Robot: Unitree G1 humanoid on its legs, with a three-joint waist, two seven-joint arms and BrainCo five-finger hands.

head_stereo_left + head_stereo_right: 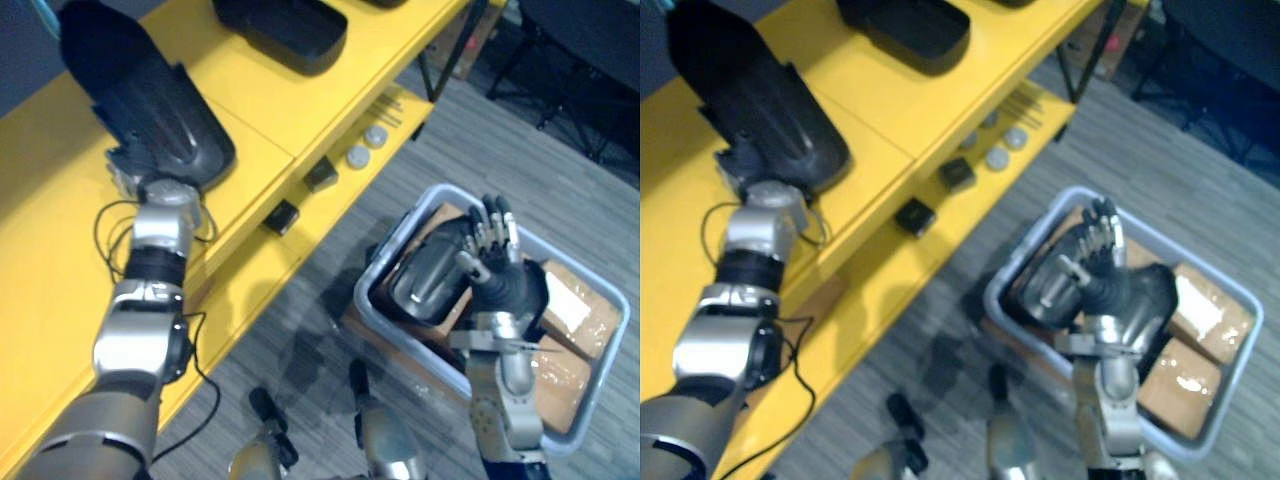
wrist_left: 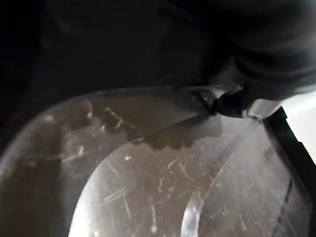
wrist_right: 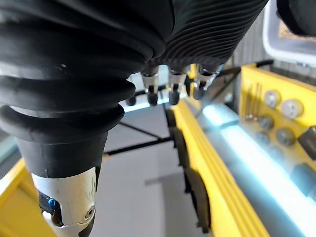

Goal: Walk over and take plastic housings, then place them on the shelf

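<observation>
My left robot hand [image 1: 130,168] reaches toward ten o'clock and meets the near end of a black plastic housing [image 1: 150,90] lying on the yellow shelf [image 1: 330,90]. I cannot tell how it is set. I judge I'm placing this one along from the second housing [image 1: 285,30] at twelve. My right robot hand [image 1: 495,265], fingers straight and empty, hovers at four o'clock over the grey bin [image 1: 610,340], ready for the third housing [image 1: 420,280].

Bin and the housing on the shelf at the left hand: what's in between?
Left eye view: past the housing, the shelf's lower ledge with two small black blocks and round silver discs, then bare floor up to the bin.
</observation>
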